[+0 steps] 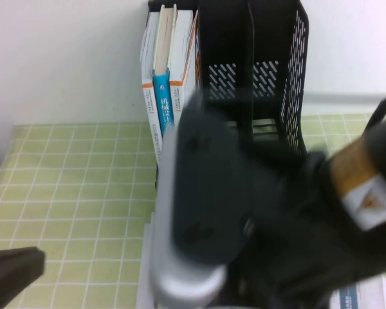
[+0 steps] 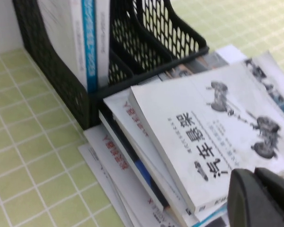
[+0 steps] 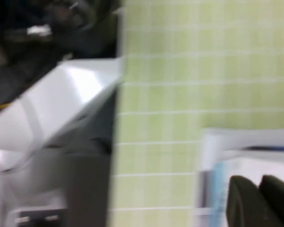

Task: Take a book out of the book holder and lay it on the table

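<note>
From above, the right arm fills the near middle before the book holder (image 1: 257, 71), its right pincer (image 3: 260, 198) hidden. The left pincer's (image 2: 262, 198) camera shows the book (image 2: 213, 137) lying tilted atop a loose stack on the surface (image 2: 33, 161); it could slide off. The right camera shows that pincer's fingers nearly together, holding nothing; the left pincer is closed.
</note>
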